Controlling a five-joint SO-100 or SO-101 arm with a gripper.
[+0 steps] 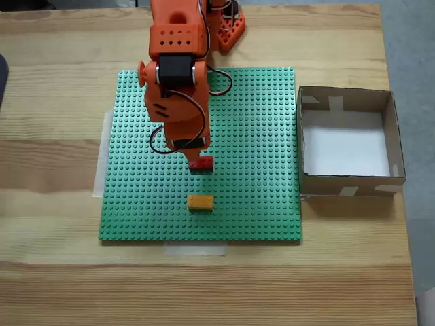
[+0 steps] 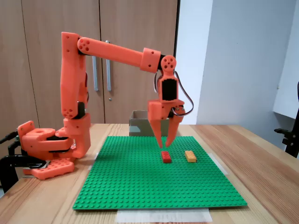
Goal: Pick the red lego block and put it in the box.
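Note:
The red lego block (image 1: pixel 202 164) (image 2: pixel 166 157) lies on the green studded baseplate (image 1: pixel 258 136) (image 2: pixel 140 186), near its middle. My orange gripper (image 2: pixel 166 146) (image 1: pixel 195 157) hangs just above the block, pointing straight down, with its fingers a little apart and nothing between them. In a fixed view from above, the arm covers part of the block. The box (image 1: pixel 393 136) (image 2: pixel 138 125) is open-topped brown cardboard with a white bottom, standing off the baseplate's edge.
A yellow-orange brick (image 1: pixel 200 202) (image 2: pixel 190 156) sits on the baseplate close to the red one. The arm's orange base (image 2: pixel 46 149) stands at the plate's far end. Pale tape strips (image 1: pixel 194 249) hold the plate to the wooden table (image 1: pixel 54 272).

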